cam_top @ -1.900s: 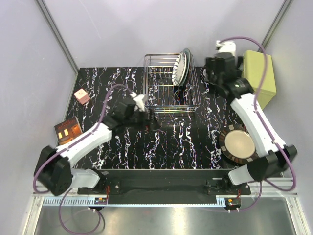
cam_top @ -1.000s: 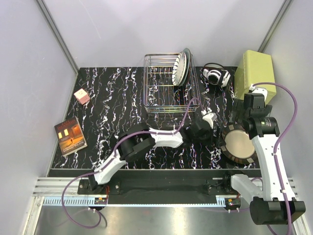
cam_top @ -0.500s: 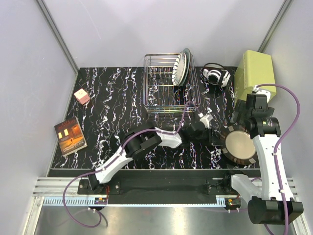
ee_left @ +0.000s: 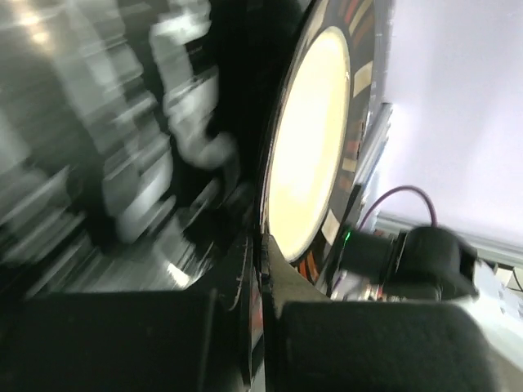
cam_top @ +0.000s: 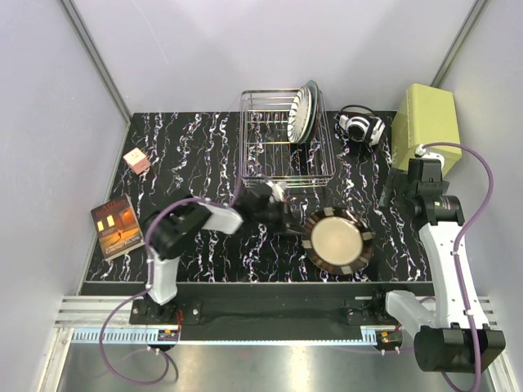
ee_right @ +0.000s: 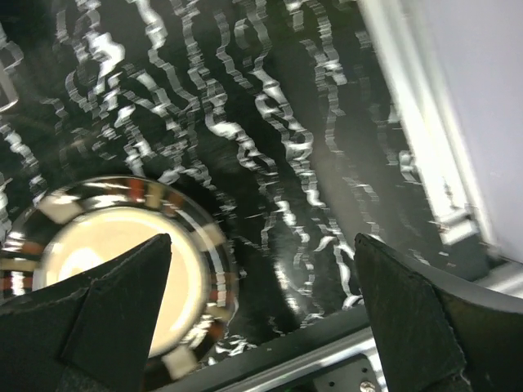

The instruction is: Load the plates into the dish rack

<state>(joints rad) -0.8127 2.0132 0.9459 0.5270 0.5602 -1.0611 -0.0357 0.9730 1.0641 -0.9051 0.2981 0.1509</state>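
Note:
A beige plate with a dark brown rim (cam_top: 337,238) hangs over the front middle of the table. My left gripper (cam_top: 294,225) is shut on its left rim. The left wrist view shows that plate (ee_left: 310,155) almost edge-on, with the left gripper (ee_left: 263,255) pinching the rim. The silver wire dish rack (cam_top: 270,155) stands at the back centre. A striped plate (cam_top: 300,113) stands upright at its right end, with a greenish plate (cam_top: 313,96) behind it. My right gripper (cam_top: 407,186) hovers open at the right. In its own view the right gripper (ee_right: 261,245) is empty, with the beige plate (ee_right: 98,253) at lower left.
A yellow-green box (cam_top: 429,122) sits at the back right, with headphones (cam_top: 359,126) beside it. A book (cam_top: 118,227) and a small pink cube (cam_top: 136,161) lie at the left. The table's front edge (ee_right: 327,351) is close below the right gripper.
The left gripper has shut on the beige plate's rim and carried it left, from the right front of the table to the front middle. The right arm has moved lower and towards the front.

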